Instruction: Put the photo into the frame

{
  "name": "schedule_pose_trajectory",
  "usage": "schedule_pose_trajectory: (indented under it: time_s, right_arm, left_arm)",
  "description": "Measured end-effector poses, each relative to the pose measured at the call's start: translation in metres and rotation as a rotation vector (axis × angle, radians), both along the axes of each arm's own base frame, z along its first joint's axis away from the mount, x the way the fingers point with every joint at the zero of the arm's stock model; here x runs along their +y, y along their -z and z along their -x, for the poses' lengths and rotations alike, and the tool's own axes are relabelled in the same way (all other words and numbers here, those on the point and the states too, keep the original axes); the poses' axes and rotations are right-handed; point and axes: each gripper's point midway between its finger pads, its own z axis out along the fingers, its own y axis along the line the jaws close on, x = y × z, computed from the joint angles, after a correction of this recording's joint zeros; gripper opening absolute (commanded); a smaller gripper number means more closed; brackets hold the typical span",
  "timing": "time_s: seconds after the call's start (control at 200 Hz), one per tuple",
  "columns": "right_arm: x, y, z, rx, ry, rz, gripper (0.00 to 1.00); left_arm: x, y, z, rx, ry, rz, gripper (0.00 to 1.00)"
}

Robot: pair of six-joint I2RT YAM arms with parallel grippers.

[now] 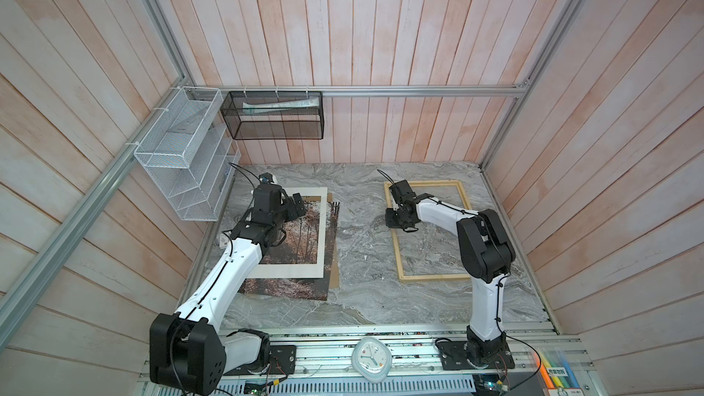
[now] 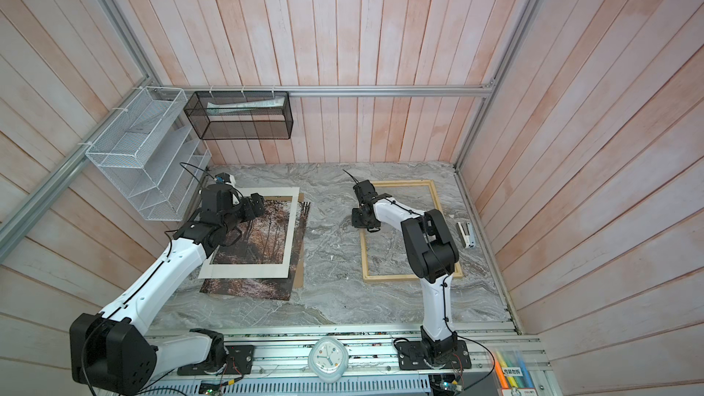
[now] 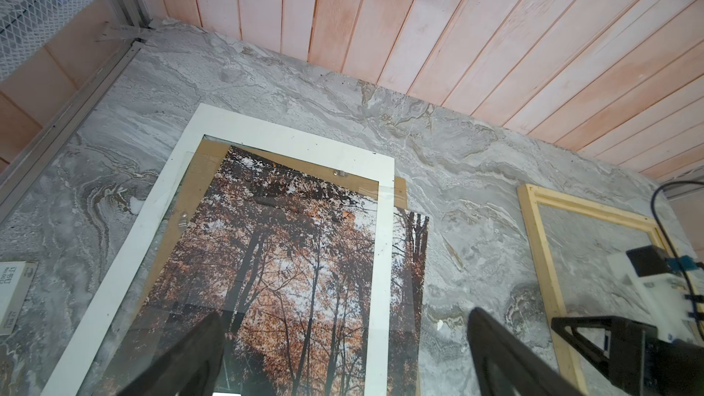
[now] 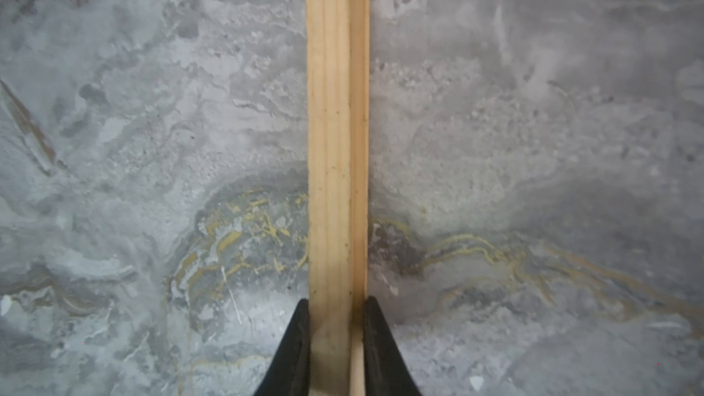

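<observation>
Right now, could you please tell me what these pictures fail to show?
Both top views: the left arm hides the photo's left part; the white mat covers more.
Right wrist view: picture edges cut off all but one frame slat.
Left wrist view: small box label too small, cut off.

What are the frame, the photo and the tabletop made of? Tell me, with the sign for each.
Frame: pale bare wood, grain lines showing.
Photo: probably printed paper, thin and flat.
Tabletop: marble-look grey veining, possibly a print.

Photo: orange-brown foliage, dark trunks. Frame: pale wood. Tabletop: grey marbled.
</observation>
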Motion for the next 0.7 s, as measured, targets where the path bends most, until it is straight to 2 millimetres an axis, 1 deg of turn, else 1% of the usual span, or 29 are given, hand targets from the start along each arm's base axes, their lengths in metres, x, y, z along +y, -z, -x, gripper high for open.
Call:
schedule_pose_trajectory:
  time_s: [0.105, 0.28, 0.36, 0.42, 0.53, 0.57, 0.7]
  right_arm:
    - [0.012, 0.0, -0.007, -0.007, 0.003, -0.028, 0.12]
    - [0.022, -0.001, -0.012, -0.016, 0.018, -0.053, 0.15]
    - [0.024, -0.001, -0.013, -0.019, 0.026, -0.06, 0.21]
    - [0.025, -0.002, -0.013, -0.02, 0.031, -0.066, 0.29]
    - [0.034, -0.003, -0.013, -0.011, 0.031, -0.12, 0.43]
    - [0.037, -0.003, -0.012, -0.006, 0.03, -0.132, 0.46]
    - [0.04, -0.003, -0.009, -0.009, 0.018, -0.152, 0.5]
  left_arm:
    - [0.001, 0.004, -0.003, 0.026, -0.006, -0.017, 1.0]
    - [0.002, 0.011, -0.008, 0.064, -0.014, -0.035, 1.0]
    - [0.002, 0.018, -0.009, 0.09, -0.014, -0.042, 1.0]
    - [0.003, 0.025, -0.009, 0.114, -0.017, -0.048, 1.0]
    - [0.005, 0.037, -0.006, 0.157, -0.028, -0.057, 1.0]
    - [0.006, 0.041, -0.004, 0.173, -0.036, -0.056, 1.0]
    - [0.009, 0.05, 0.003, 0.219, -0.07, -0.041, 1.0]
